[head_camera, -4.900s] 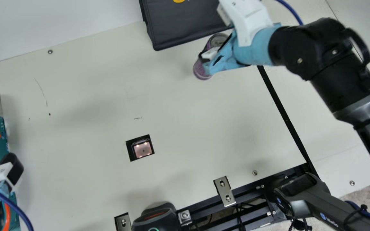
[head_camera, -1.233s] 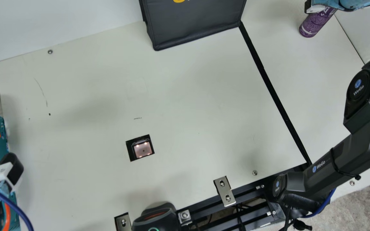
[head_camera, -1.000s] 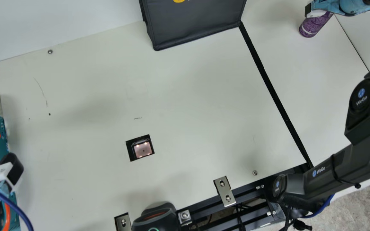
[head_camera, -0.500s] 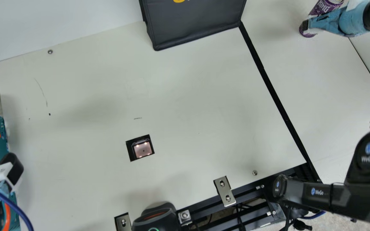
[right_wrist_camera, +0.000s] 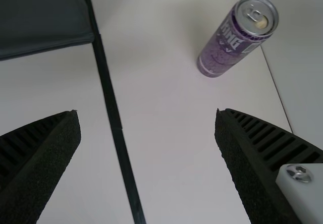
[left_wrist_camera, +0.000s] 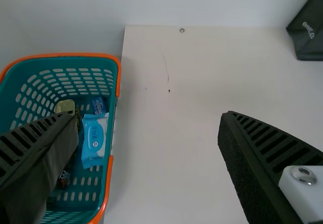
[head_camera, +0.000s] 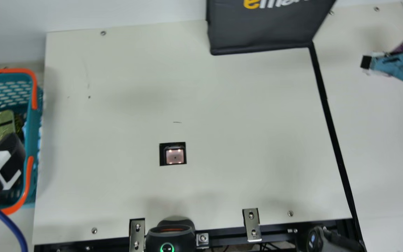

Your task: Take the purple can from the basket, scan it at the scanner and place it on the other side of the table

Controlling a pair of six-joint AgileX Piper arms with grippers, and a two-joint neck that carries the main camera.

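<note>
The purple can [right_wrist_camera: 229, 45] stands upright at the upper right of the right wrist view, past the black strip [head_camera: 332, 129] on the counter [head_camera: 222, 122]. The right pincer [right_wrist_camera: 148, 115] is wide and holds nothing; the can is apart from its 2 fingers. Therefore I judge that taking from the basket [head_camera: 30, 129] and placing on the other side are both done. About the scan I cannot be sure: the scanner [head_camera: 175, 156] is lit near the centre of the main view, but this does not prove a reading. The left pincer [left_wrist_camera: 149, 115] is also wide, with nothing between its fingers. Probably only 1 thing is left, to bring the right arm away without touching the can
</note>
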